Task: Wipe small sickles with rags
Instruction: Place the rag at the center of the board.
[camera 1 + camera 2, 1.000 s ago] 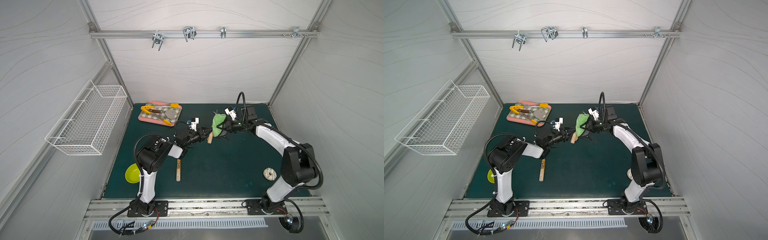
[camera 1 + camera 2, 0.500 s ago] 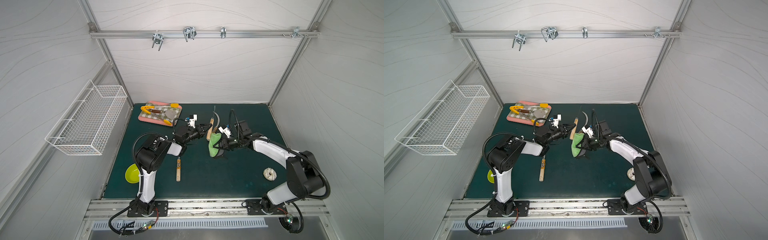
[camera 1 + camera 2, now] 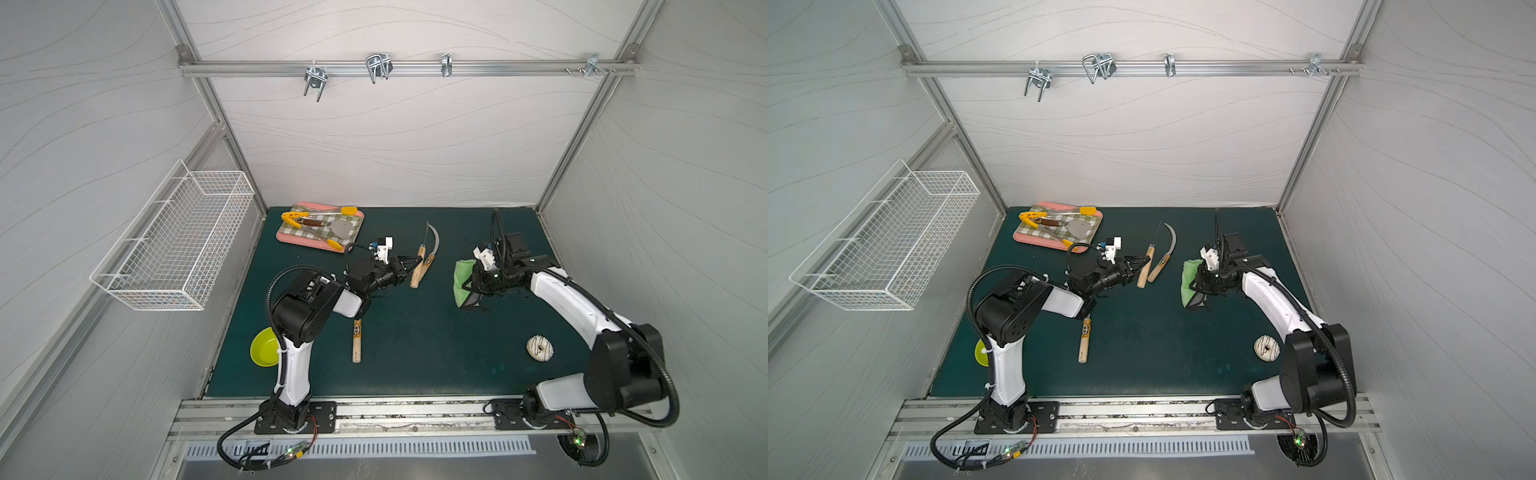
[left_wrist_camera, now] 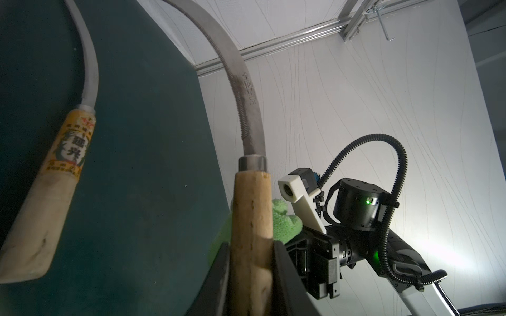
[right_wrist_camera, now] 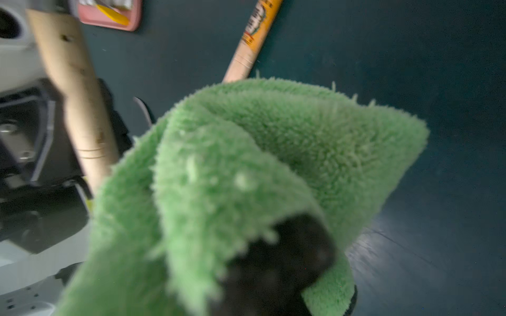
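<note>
My left gripper is shut on the plain wooden handle of a small sickle; its grey blade points toward the back wall. A second sickle, with an orange label, lies on the mat just right of it. The third sickle lies near the left arm, its blade hidden under the arm. My right gripper is shut on the light-green rag, which hangs well right of the sickles and touches none.
A pink tray with tongs and a spatula sits at the back left. A lime bowl lies at the mat's left edge, a white doughnut front right. A wire basket hangs on the left wall.
The right gripper has carried the rag off the held sickle and away to the right. The left gripper has kept its sickle pointing at the back wall.
</note>
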Motion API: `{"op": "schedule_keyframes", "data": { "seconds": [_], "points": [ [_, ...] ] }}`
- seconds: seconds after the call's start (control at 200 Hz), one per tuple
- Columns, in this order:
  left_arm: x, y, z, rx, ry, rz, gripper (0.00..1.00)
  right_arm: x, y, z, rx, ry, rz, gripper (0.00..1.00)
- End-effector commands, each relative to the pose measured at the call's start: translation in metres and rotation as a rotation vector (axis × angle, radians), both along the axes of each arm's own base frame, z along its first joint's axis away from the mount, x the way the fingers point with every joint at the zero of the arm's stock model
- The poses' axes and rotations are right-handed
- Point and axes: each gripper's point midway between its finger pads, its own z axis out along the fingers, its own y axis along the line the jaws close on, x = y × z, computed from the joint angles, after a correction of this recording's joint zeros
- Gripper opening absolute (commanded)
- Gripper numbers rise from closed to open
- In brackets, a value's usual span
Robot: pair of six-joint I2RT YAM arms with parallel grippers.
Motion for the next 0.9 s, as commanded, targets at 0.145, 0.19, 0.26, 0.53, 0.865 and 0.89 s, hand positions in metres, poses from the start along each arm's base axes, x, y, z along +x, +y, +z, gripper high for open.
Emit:
{"op": "schedule_keyframes", "data": {
  "seconds": [0.145,0.19,0.26,0.53,0.865,0.89],
  "points": [
    [-0.013,0.001,0.031,-0.046,-0.108,-0.036,0.00,0.002,-0.016,-0.052,-0.146,0.112,0.011,0.15],
    [-0.014,0.001,0.029,-0.042,-0.108,-0.037,0.00,0.004,-0.017,-0.058,-0.157,0.128,0.010,0.16],
    [-0.015,0.001,0.029,-0.039,-0.109,-0.039,0.00,0.007,-0.015,-0.067,-0.158,0.146,0.012,0.17],
    [-0.020,0.004,0.026,-0.027,-0.111,-0.039,0.00,0.014,-0.009,-0.075,-0.140,0.159,0.028,0.37],
    [-0.027,-0.001,0.022,-0.001,-0.105,-0.059,0.00,0.015,-0.015,-0.034,-0.146,0.053,0.005,0.60],
    [-0.028,-0.001,0.021,0.004,-0.105,-0.061,0.00,0.015,-0.016,-0.029,-0.151,0.042,0.000,0.62]
  ]
}}
